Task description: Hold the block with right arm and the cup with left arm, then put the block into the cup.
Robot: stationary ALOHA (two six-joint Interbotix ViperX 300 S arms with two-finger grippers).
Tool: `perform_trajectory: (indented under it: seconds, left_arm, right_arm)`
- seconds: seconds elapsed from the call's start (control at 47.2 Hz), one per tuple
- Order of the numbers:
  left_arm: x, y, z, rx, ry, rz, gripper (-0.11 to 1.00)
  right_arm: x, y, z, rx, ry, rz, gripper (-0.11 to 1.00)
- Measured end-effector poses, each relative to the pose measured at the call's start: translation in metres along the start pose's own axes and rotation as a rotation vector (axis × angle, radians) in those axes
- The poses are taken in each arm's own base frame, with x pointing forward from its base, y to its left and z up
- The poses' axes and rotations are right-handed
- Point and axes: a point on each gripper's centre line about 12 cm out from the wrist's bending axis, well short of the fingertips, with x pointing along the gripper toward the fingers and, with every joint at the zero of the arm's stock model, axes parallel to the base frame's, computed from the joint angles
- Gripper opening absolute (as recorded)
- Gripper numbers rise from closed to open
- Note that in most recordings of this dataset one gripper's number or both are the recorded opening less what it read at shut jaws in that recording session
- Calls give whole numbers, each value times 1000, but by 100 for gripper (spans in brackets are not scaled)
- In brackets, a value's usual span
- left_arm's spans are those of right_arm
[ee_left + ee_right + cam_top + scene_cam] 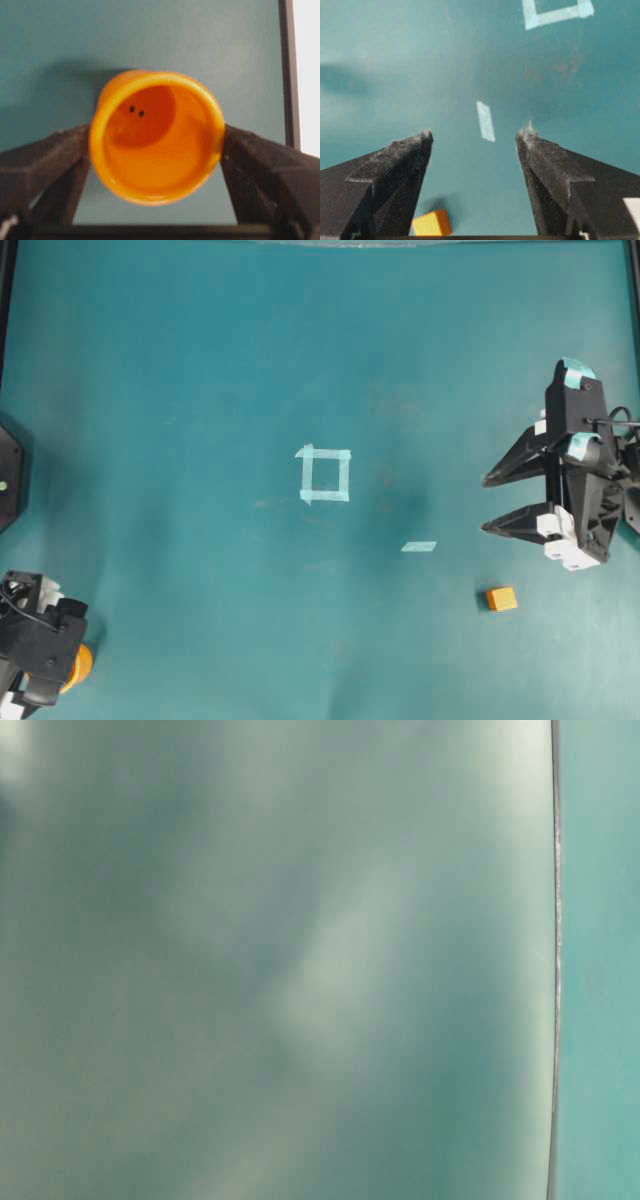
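The cup (157, 145), orange with a lighter rim, sits between the fingers of my left gripper (157, 132). The jaws stand open, one finger at each side of the cup, right at its rim. In the overhead view only a sliver of the cup (80, 665) shows beside the left arm (40, 640) at the bottom left. The block (502, 598), a small orange cube, lies on the mat at the right. My right gripper (486, 504) hovers open above and behind it, empty. In the right wrist view the block (431, 223) lies low beside the left finger of the right gripper (475, 135).
A pale tape square (325, 475) marks the middle of the teal mat, and a short tape strip (419, 546) lies left of the block. A black fixture (8, 475) stands at the left edge. The table-level view shows only blurred teal.
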Motion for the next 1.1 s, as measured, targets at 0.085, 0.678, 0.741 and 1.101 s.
perform_trajectory:
  seconds: [0.085, 0.678, 0.741, 1.101]
  left_arm:
    - [6, 0, 0, -3, 9, 8, 86]
    - [5, 16, 24, -69, -9, 55, 69]
    - [0, 33, 35, -128, 2, 106, 69]
    - [-21, 109, 102, -185, -43, 250, 69]
  right_arm:
    - [0, 0, 0, -1, -2, 0, 66]
    - [0, -1, -10, -23, 79, -26, 66]
    - [1, 2, -17, -40, 124, -29, 66]
    - [24, 25, -61, -172, 355, -16, 66]
